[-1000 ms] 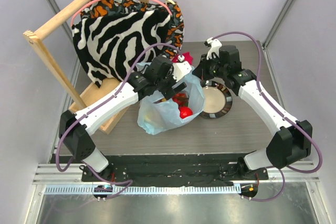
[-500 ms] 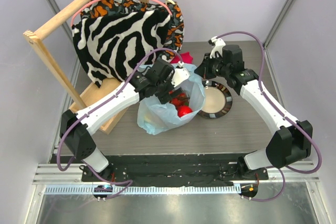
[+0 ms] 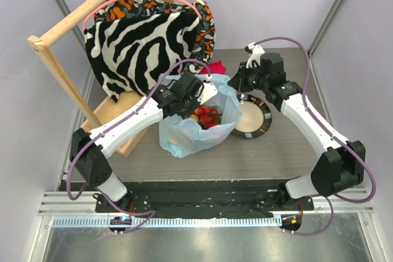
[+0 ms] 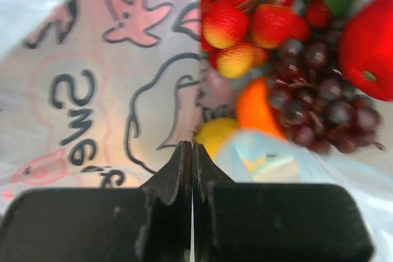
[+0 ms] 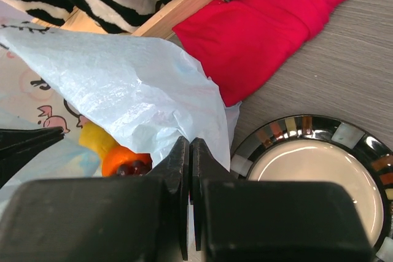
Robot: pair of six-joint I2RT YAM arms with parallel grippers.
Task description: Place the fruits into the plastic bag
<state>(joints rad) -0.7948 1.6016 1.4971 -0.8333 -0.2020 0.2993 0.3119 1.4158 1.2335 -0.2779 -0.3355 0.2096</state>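
Note:
The light-blue plastic bag (image 3: 184, 136) stands open mid-table, printed wall (image 4: 92, 90) inward. Inside lie the fruits (image 3: 206, 116): a red apple (image 4: 368, 47), dark grapes (image 4: 313, 102), an orange (image 4: 258, 108), a yellow fruit (image 4: 215, 136) and a bunch of red-yellow balls (image 4: 239, 23). My left gripper (image 3: 202, 97) is at the bag's left rim, shut (image 4: 192, 145), with nothing seen between its jaws. At the bag's right rim (image 5: 123, 78) my right gripper (image 3: 236, 84) is shut (image 5: 190, 140) on the film.
A dark-rimmed plate (image 3: 264, 128) with a cream centre lies right of the bag (image 5: 295, 127). A red cloth (image 3: 215, 67) sits behind it (image 5: 264, 29). Zebra-striped fabric (image 3: 147, 41) hangs on a wooden rack (image 3: 61, 84) at the back left.
My left gripper went from open to shut and dropped toward the bag's left rim. The bunch of red-yellow balls now lies on top of the fruit pile. The right arm held still.

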